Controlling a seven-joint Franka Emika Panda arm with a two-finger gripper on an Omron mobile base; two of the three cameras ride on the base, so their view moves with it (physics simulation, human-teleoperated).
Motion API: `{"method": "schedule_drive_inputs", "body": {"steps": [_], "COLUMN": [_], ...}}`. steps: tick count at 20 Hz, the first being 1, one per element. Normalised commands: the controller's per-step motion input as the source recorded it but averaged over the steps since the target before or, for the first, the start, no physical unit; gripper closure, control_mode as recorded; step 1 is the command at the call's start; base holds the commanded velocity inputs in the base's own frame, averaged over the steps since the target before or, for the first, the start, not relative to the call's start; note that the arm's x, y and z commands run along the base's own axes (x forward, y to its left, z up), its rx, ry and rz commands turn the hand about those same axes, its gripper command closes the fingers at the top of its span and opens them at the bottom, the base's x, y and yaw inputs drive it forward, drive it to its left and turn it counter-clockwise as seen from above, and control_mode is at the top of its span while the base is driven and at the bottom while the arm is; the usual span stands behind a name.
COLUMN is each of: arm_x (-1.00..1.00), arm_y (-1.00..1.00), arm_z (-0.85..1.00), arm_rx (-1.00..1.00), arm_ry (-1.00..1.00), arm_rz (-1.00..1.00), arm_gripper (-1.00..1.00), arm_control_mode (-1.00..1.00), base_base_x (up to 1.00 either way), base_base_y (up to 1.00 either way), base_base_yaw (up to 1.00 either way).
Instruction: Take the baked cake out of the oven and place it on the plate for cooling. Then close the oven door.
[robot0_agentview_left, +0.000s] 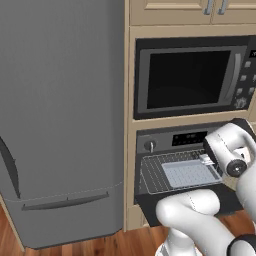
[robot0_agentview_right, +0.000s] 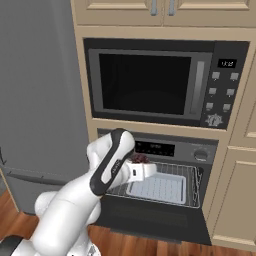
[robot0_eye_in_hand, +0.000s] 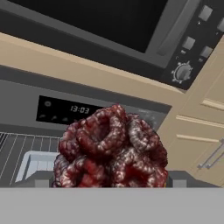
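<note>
The end effector (robot0_eye_in_hand: 109, 186) is gripping the baked cake (robot0_eye_in_hand: 111, 148) between widely spread fingers, holding it in front of the oven (robot0_agentview_right: 170, 149), just above the pulled-out rack (robot0_agentview_right: 192, 187) and grey tray (robot0_agentview_right: 157, 189); the oven door (robot0_agentview_right: 150, 220) is hanging open below

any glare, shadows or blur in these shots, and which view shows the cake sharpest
Hand view: the cake sits close up with crisp texture, no blur. Right base view: soft and pixelated, the cake a dim dark patch beside the gripper. Left base view: flat even light, no glare on the microwave window; the oven is dark inside.
</note>
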Motion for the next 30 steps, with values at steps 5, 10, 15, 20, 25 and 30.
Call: {"method": "schedule_drive_inputs", "body": {"steps": [5, 10, 15, 20, 25, 30], "arm_x": [-0.26, -0.23, -0.13, 0.0, 0.0, 0.0], "arm_y": [-0.18, -0.31, -0.14, 0.0, 0.0, 0.0], "arm_z": [0.34, 0.3, 0.1, 0.0, 0.0, 0.0], "arm_rx": [0.0, 0.0, 0.0, 0.0, 0.0, 0.0], "arm_ry": [0.09, 0.07, 0.04, 0.0, 0.0, 0.0], "arm_rz": [0.0, 0.0, 0.0, 0.0, 0.0, 0.0], "arm_gripper": [1.0, 1.0, 1.0, 1.0, 1.0, 1.0], "arm_control_mode": [-1.0, -1.0, 1.0, 1.0, 1.0, 1.0], "base_base_x": [0.0, 0.0, -0.17, -0.91, -0.83, -0.36], "base_base_y": [0.0, 0.0, -0.12, -0.65, -0.79, -0.2], "base_base_yaw": [0.0, 0.0, 0.0, -0.07, -0.36, -0.79]}}
